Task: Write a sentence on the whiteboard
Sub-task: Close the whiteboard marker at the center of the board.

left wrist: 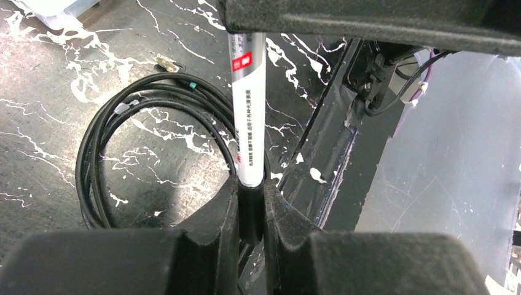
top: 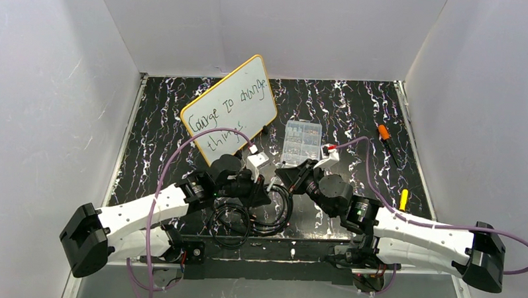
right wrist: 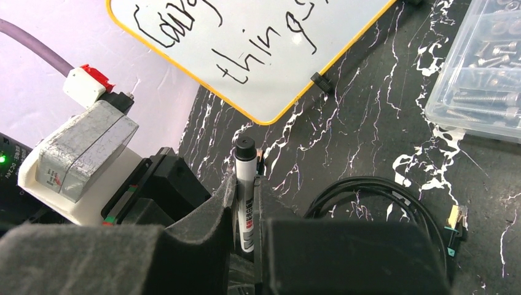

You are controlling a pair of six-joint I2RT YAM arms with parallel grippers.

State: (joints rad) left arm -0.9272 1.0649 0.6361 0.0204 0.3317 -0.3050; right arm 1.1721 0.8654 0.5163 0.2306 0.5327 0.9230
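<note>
White marker [left wrist: 248, 110] sits clamped by both left gripper [left wrist: 250, 198] and right gripper [right wrist: 246, 206] (whiteboard [top: 263, 113] bears the sentence [top: 227, 112]).

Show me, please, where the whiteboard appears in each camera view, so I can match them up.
Top external: the whiteboard sits upper left of centre, its lettering readable.
Left wrist: not in view.
Right wrist: its lower corner fills the top of the picture.
Shared landmark: the coiled black cable, centre bottom in the top view, left in the left wrist view, lower right in the right wrist view.
</note>
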